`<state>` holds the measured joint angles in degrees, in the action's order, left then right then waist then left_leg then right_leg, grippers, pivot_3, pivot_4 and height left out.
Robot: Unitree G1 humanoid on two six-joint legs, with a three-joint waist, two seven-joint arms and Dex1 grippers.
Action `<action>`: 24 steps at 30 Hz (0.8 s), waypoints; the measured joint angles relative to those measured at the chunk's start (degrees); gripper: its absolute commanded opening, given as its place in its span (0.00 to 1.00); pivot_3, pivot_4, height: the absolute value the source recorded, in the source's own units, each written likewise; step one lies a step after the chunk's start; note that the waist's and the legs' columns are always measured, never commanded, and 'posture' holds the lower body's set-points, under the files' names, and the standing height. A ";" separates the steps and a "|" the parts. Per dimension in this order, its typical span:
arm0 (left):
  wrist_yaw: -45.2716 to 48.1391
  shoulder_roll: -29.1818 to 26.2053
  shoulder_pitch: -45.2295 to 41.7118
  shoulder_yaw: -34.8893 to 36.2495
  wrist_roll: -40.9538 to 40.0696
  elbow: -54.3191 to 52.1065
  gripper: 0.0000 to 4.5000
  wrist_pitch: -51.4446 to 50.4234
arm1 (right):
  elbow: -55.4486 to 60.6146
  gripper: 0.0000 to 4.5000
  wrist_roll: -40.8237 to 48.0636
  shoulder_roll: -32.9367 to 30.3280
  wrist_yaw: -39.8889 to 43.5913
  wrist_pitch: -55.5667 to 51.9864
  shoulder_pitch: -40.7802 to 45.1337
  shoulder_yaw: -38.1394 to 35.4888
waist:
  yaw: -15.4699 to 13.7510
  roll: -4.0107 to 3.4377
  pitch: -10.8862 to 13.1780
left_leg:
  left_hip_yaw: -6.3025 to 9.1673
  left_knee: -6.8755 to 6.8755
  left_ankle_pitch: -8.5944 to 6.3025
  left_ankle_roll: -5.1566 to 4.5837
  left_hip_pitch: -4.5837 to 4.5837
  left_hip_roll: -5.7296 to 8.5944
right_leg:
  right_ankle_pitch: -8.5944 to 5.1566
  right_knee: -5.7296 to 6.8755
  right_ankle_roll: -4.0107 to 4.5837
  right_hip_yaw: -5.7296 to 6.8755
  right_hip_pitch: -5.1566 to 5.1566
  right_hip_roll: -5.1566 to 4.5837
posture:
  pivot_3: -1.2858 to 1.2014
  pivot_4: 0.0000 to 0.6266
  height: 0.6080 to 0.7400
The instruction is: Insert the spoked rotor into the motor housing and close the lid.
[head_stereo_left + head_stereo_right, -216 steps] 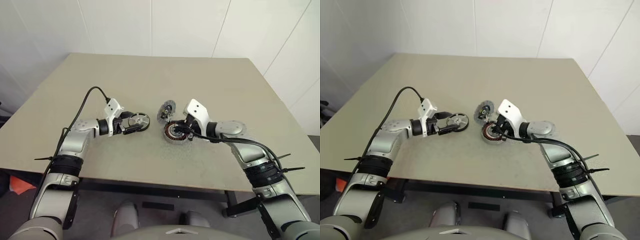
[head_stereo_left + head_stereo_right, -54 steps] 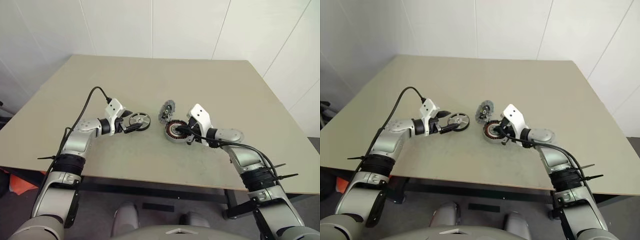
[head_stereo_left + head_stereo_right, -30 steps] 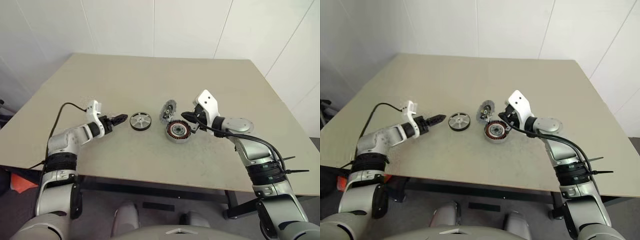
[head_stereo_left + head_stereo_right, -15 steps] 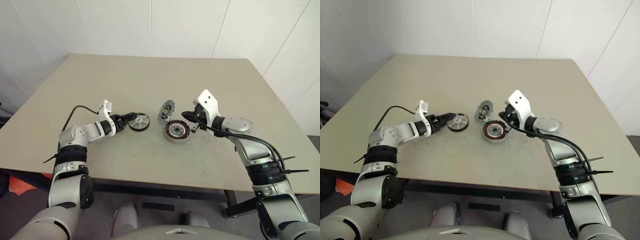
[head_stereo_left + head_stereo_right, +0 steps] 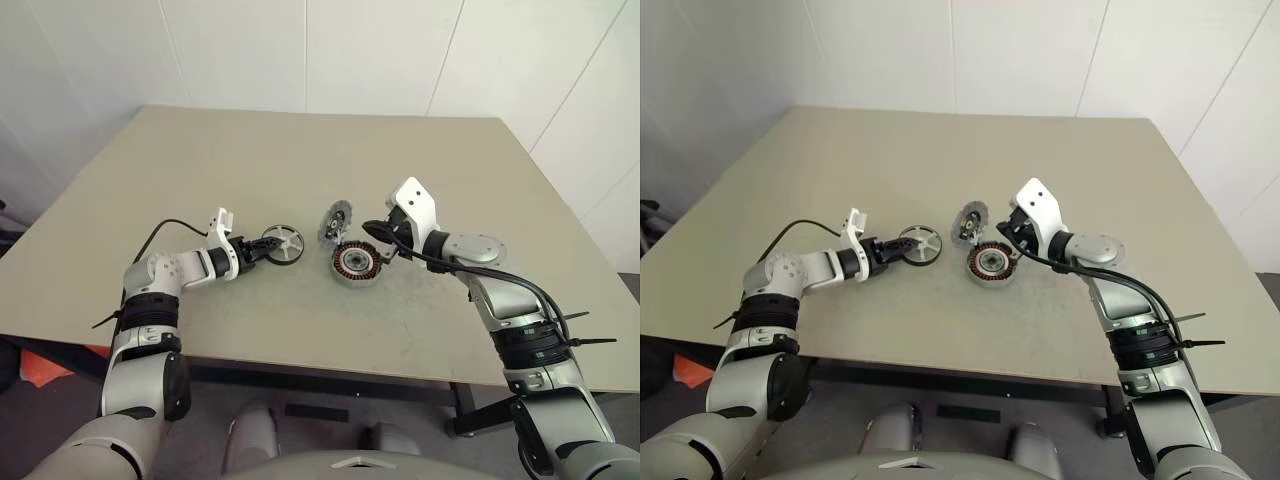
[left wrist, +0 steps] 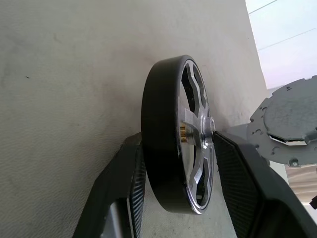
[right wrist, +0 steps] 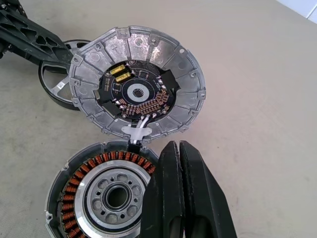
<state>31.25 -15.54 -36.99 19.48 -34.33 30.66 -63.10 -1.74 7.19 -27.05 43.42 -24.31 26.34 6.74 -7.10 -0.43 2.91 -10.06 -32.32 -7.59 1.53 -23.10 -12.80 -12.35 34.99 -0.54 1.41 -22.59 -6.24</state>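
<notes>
While the spoked rotor [image 5: 283, 244] sits on the beige table [image 5: 300, 160], left of the other parts, the left gripper [image 5: 262, 249] has its 2 black fingers [image 6: 237, 188] on either side of it, 1 by the dark rim and 1 by the silver spoked face. In the left wrist view the wheel stands between the fingers with no gap visible at either one, though the fingers are partly open around it and I cannot tell whether they actually press on it. The motor housing [image 5: 356, 263] rests near the middle of the table, its ring of copper windings facing up. The lid [image 5: 334, 220] stands tilted just behind the housing, joined to it at its lower edge, its inner face with a circuit board showing in the right wrist view. The right gripper [image 7: 179, 193] hangs just beside the housing with its fingers pressed together, holding nothing.
</notes>
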 measured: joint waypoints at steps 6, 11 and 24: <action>0.93 -0.04 0.36 0.18 -0.96 -0.61 0.31 0.07 | -0.11 0.00 -0.02 0.10 -0.75 0.06 0.05 0.00 | 0.01 0.00 0.00 | 0.00 0.00 0.00 0.00 -0.01 0.00 | 0.00 -0.02 0.00 0.00 0.01 0.00 | 0.52 0.00 1.00; 2.12 -0.43 0.36 0.52 -2.75 -1.87 0.17 0.12 | -2.01 0.00 -0.18 0.13 -1.97 0.28 0.97 -0.04 | 0.29 0.00 0.00 | 0.00 0.01 0.00 0.00 0.05 0.00 | 0.00 -0.02 0.00 -0.02 0.01 0.02 | 0.52 0.00 1.00; 2.78 -5.16 1.81 9.61 -12.41 -2.65 0.17 -9.58 | -9.89 0.00 -1.99 -3.44 -5.79 2.12 3.02 -2.37 | 0.11 -0.02 0.02 | -0.01 0.03 0.00 0.00 -0.01 0.01 | 0.00 -0.05 0.01 0.01 -0.01 0.02 | 0.52 0.00 1.00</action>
<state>34.03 -20.70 -35.18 29.09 -46.74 28.01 -72.68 -11.63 5.21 -30.49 37.63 -22.19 29.36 4.37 -6.99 -0.45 2.93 -10.06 -32.29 -7.59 1.53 -23.11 -12.79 -12.35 34.94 -0.54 1.42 -22.60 -6.22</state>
